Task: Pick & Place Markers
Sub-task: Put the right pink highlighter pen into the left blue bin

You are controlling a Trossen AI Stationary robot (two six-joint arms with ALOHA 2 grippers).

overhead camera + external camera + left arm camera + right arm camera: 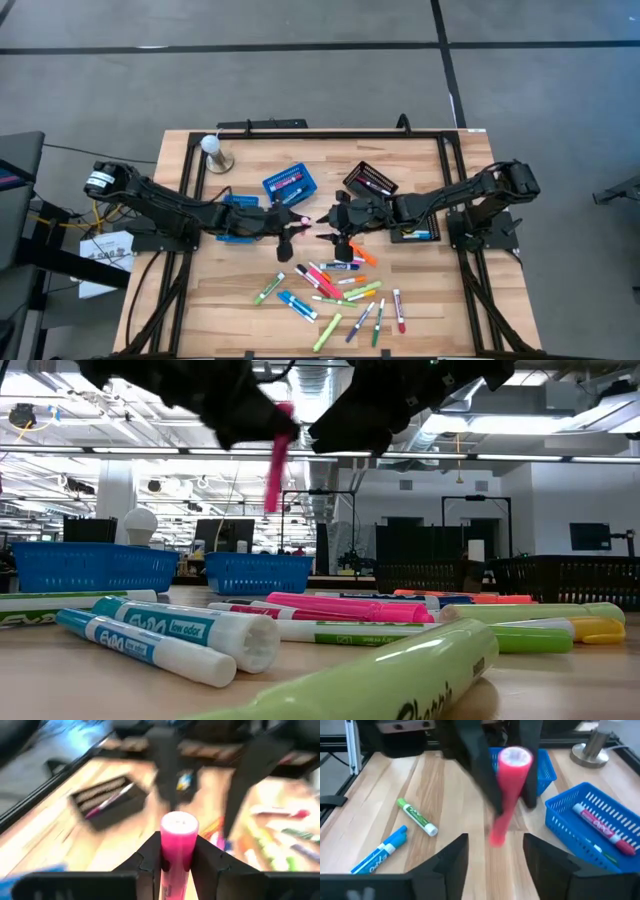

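A pink marker is in my left gripper, lifted above the middle of the table; it shows as a pink stick in the low view. My right gripper is open and faces the left gripper from the right, a short way off; its fingers stand apart with the marker ahead of them, untouched. Several other markers lie flat on the near half of the table. More lie in a blue basket and a black mesh basket. My left gripper pinches the pink marker's barrel between its two fingers. One flat end sticks out past the fingertips. The marker is lifted clear of the table and hangs steeply, its lower end pointing down.
A second blue basket sits under the left arm and a second black mesh basket under the right arm. A white bulb on a round base stands at the far left. A black frame edges the table.
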